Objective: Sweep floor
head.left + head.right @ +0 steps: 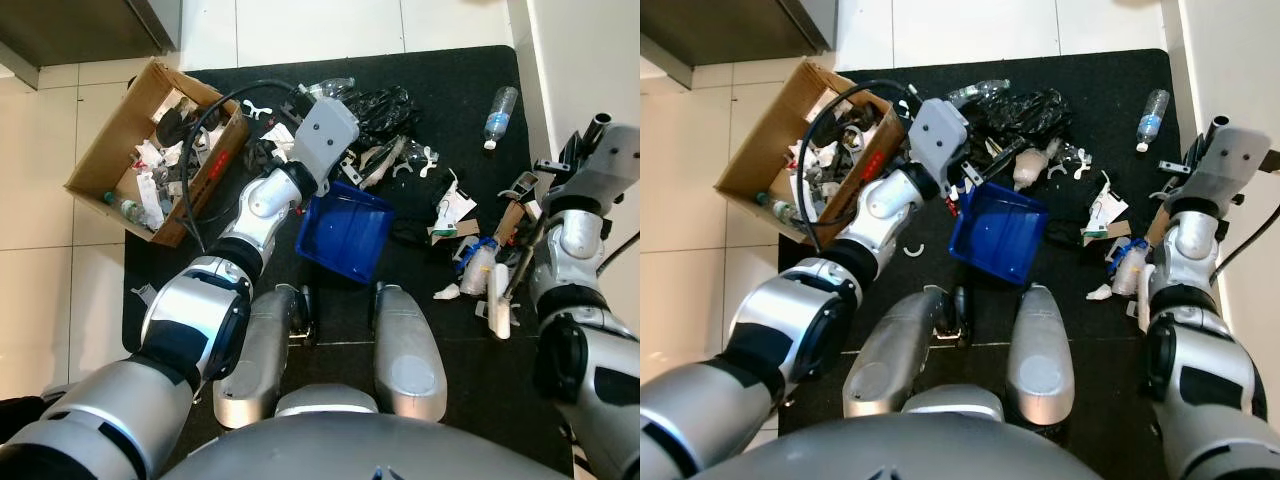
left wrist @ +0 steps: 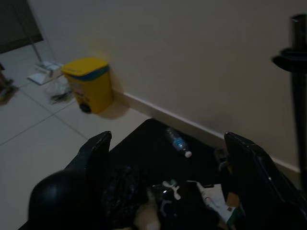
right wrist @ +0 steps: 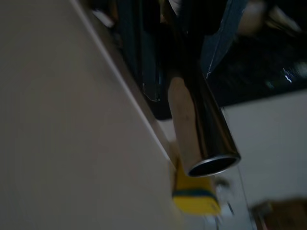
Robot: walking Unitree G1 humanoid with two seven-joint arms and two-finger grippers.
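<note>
A blue dustpan (image 1: 345,232) rests tilted on the black mat (image 1: 450,80), just in front of a pile of litter (image 1: 400,150) made up of black bags, papers and plastic bits. My left gripper (image 1: 343,172) is at the dustpan's rear edge and shut on it. In the left wrist view its fingers (image 2: 96,158) frame the litter and a water bottle (image 2: 177,143). Near the wall on the right, my right gripper (image 1: 565,165) is shut on a broom handle (image 3: 201,120). The broom's white head (image 1: 497,300) sits on the mat beside more litter.
An open cardboard box (image 1: 110,150) full of rubbish stands at the mat's left edge. A plastic bottle (image 1: 500,110) lies at the far right by the wall (image 1: 590,60). A yellow bin (image 2: 91,84) stands against the wall. My feet (image 1: 400,340) are on the mat's near edge.
</note>
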